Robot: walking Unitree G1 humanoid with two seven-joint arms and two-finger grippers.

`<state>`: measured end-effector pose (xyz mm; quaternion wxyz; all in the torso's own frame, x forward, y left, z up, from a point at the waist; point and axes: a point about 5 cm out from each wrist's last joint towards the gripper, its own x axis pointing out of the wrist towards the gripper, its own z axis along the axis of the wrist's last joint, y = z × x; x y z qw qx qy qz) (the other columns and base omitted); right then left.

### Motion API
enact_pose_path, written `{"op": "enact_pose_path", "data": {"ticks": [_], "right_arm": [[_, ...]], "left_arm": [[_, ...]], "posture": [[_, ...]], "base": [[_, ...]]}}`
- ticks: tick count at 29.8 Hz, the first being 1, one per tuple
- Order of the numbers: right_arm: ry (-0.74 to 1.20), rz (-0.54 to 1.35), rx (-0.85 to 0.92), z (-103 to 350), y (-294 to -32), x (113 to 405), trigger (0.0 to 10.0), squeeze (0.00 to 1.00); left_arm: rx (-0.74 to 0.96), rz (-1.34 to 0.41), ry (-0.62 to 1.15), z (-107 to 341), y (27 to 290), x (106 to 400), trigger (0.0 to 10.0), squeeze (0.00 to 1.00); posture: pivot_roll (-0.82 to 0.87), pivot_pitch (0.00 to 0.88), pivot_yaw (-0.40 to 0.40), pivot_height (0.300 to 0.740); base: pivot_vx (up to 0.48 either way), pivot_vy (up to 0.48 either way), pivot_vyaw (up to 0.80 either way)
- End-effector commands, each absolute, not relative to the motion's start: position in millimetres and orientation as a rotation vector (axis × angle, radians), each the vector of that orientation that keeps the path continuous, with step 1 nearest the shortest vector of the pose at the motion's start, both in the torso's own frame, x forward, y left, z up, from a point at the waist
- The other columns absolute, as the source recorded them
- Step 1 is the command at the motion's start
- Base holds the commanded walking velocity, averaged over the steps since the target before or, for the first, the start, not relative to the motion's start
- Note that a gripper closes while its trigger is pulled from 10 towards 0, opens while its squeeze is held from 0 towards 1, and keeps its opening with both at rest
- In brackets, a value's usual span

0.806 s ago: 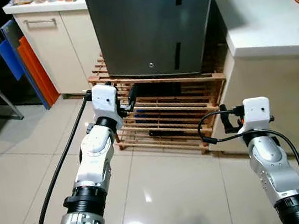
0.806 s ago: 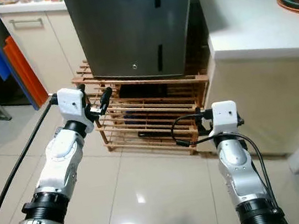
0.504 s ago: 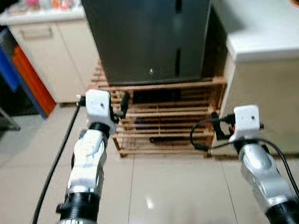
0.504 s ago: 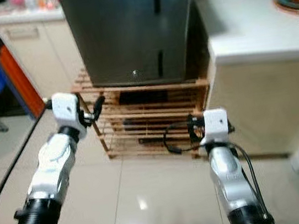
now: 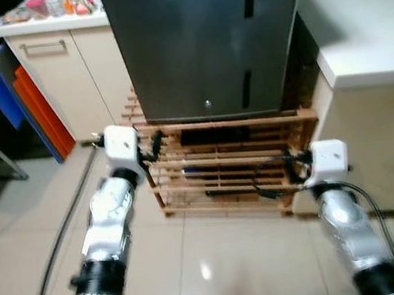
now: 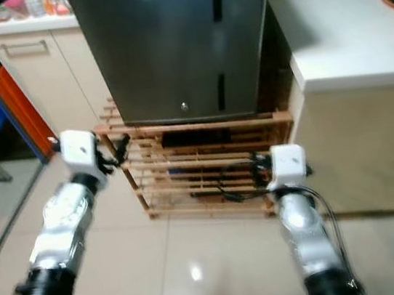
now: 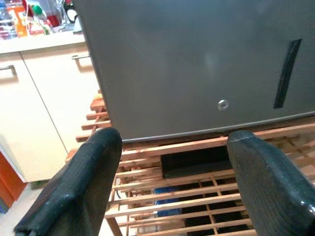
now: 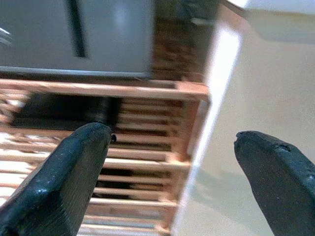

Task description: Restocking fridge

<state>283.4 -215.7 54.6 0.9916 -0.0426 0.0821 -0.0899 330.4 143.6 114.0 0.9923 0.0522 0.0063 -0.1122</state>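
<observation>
Left eye view: grey fridge point(image 5: 207, 39) is sitting door-closed on a slatted wooden rack point(image 5: 225, 165), between a cream cabinet point(image 5: 72, 69) and a white counter point(image 5: 364, 28). Left gripper point(image 7: 170, 184) is hovering empty, fingers spread wide, before the fridge's lower left corner, apart from it. Right gripper point(image 8: 179, 172) is hanging released and empty, low near the rack's right end, below the fridge.
</observation>
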Motion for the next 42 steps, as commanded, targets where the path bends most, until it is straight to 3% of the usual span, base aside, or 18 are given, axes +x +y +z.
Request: {"op": "enact_pose_path", "data": {"ticks": [1, 10, 13, 18, 28, 42], "right_arm": [[0.148, -0.146, -0.062, 56, -202, 287, 10.0, 0.0], [0.137, -0.123, -0.066, 58, -199, 293, 10.0, 0.0], [0.115, -0.109, -0.094, 62, -198, 296, 10.0, 0.0], [0.104, -0.089, -0.101, 65, -196, 296, 10.0, 0.0], [0.121, -0.129, -0.077, 57, -200, 291, 10.0, 0.0], [0.128, -0.142, -0.08, 56, -203, 290, 10.0, 0.0]], "left_arm": [[0.108, -0.169, 0.033, 114, 163, 333, 10.0, 0.0], [0.096, -0.148, 0.029, 117, 161, 341, 10.0, 0.0], [0.223, -0.151, -0.013, 119, 154, 343, 10.0, 0.0], [0.101, -0.23, -0.029, 124, 137, 346, 10.0, 0.0], [0.143, -0.195, 0.006, 120, 144, 350, 10.0, 0.0], [0.143, -0.193, 0.015, 120, 143, 354, 10.0, 0.0]], "posture": [[-0.05, 0.0, 0.028, 0.74], [-0.06, 0.0, 0.01, 0.74], [-0.08, 0.0, 0.009, 0.74], [-0.09, 0.0, 0.006, 0.74], [-0.1, 0.0, 0.037, 0.74], [-0.1, 0.0, 0.029, 0.74]], "base": [[0.0, 0.48, -0.8], [0.0, 0.48, -0.8], [0.0, 0.48, 0.0], [0.0, 0.096, 0.0], [0.415, 0.073, 0.0], [0.0, 0.448, -0.04]]}}
